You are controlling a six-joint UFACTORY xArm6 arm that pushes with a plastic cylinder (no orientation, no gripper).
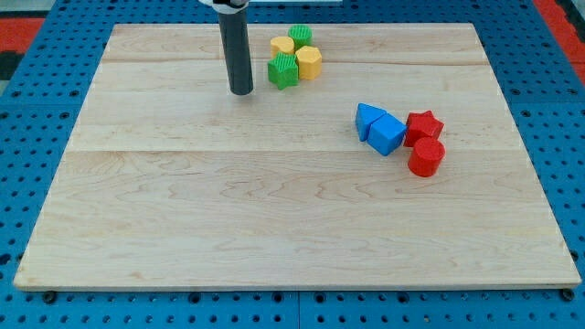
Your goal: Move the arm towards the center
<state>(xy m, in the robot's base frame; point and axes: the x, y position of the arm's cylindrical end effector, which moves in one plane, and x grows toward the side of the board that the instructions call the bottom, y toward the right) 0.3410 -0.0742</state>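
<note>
The near part of the bench (pixel 183 238), toward the view's bottom, is pale wood planks with faint seams running across, sitting on a blue pegboard (pixel 37 306) that shows around the edges.

Farther up, right of the middle, sits a tight group of four blocks. The red cylinder (pixel 426 157) is the nearest of them, and the red star (pixel 424 125) touches it just behind. To the view's left of the red pair is the blue cube (pixel 387 134), turned at an angle and just beside the star. The other blue block (pixel 367 118), a wedge-like shape whose exact form is hard to make out, presses against the cube's far left side.

Farther still, close to the view's top and left of centre, is a second cluster. The green star-shaped block (pixel 283 70) with ribbed sides is the nearest of it, with the yellow hexagonal block (pixel 309 62) touching it on the view's right. Behind those are a second yellow block (pixel 281 45) and a second green block (pixel 300 37), both too packed together to tell their shapes.

The rod (pixel 235 46) comes down from the view's top edge. My tip (pixel 241 92) rests on the wood just to the view's left of the green star-shaped block, near it but with a sliver of bare wood between. It stands well apart from the blue and red group, and up and left of the bench's centre. There is no hand on this arm, so nothing is held.
</note>
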